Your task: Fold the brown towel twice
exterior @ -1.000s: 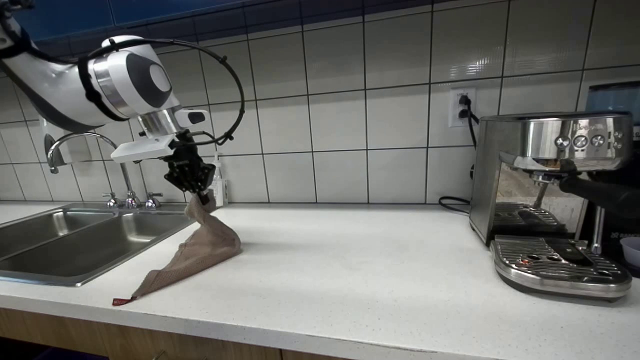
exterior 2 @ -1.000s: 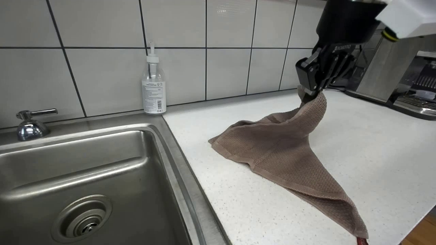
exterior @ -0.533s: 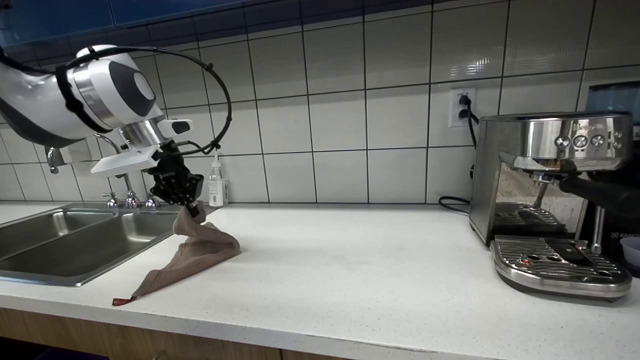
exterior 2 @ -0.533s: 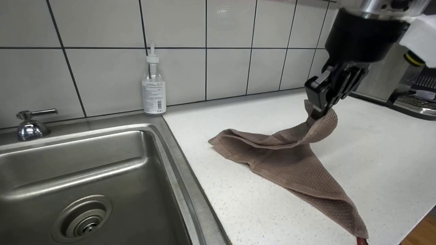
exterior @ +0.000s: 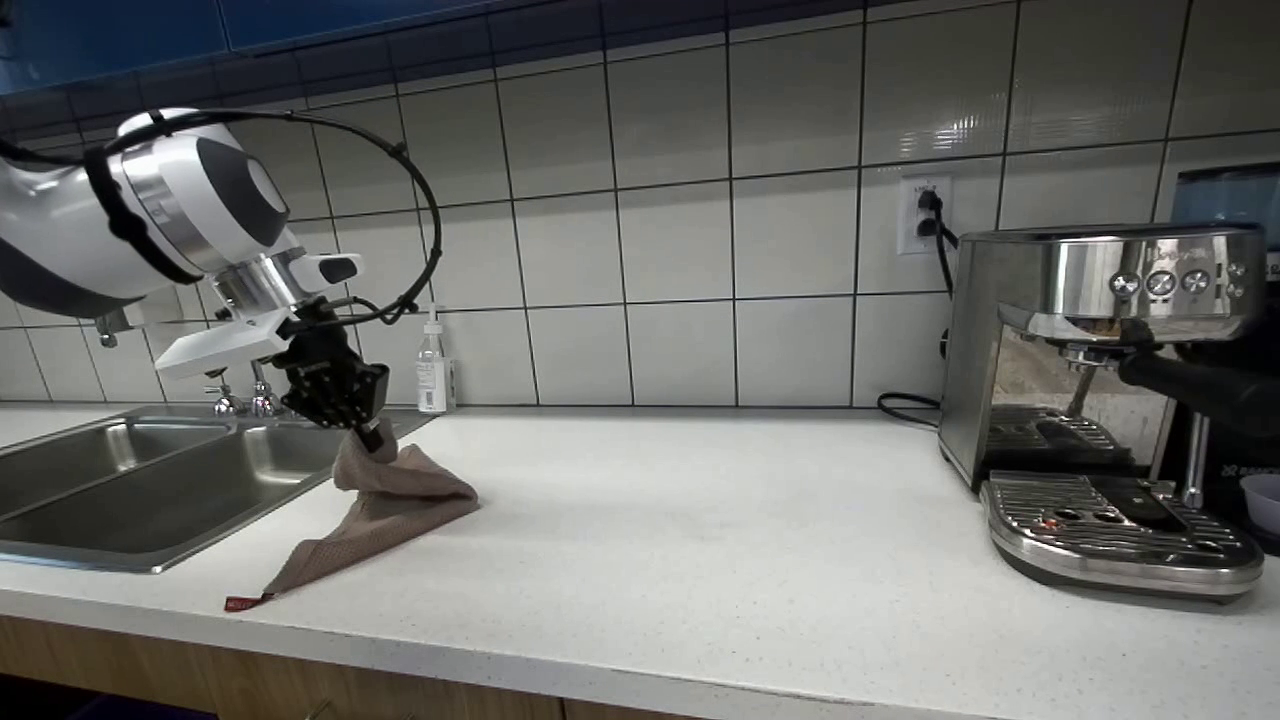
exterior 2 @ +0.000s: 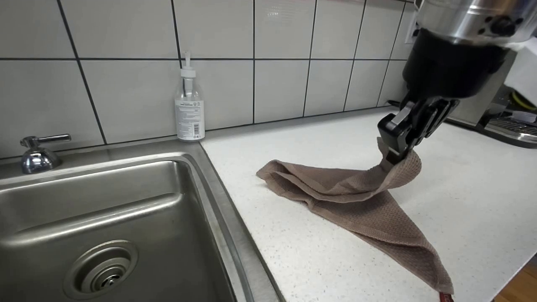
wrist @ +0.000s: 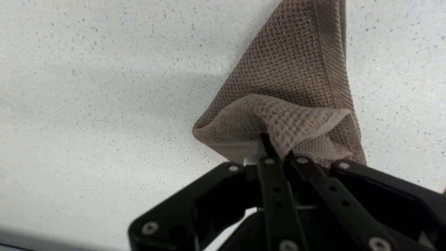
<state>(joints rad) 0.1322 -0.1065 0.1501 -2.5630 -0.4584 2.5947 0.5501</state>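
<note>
The brown towel lies on the white counter, seen in both exterior views [exterior: 375, 525] [exterior 2: 377, 218] and in the wrist view [wrist: 292, 66]. Its lower layer rests flat, with a red tag [exterior: 243, 603] at the corner near the front edge. My gripper, in both exterior views [exterior: 373, 438] [exterior 2: 394, 157], points down at a tilt and is shut on a raised part of the towel, a little above the counter. In the wrist view the fingertips [wrist: 278, 149] pinch the cloth, which bulges up and hides part of them. The held part curves over the lower layer.
A steel sink [exterior 2: 209, 209] borders the towel's side of the counter [exterior: 700, 540]. A pump bottle [exterior 2: 190, 111] stands against the tiled wall by the sink. A coffee machine [exterior: 1100, 400] stands at the far end. The counter's front edge [exterior: 500, 665] is near the tag.
My gripper has moved down and toward the sink and front edge in an exterior view, still holding the towel. The raised cloth has sunk and now droops over the lower layer; the tagged corner stayed put.
</note>
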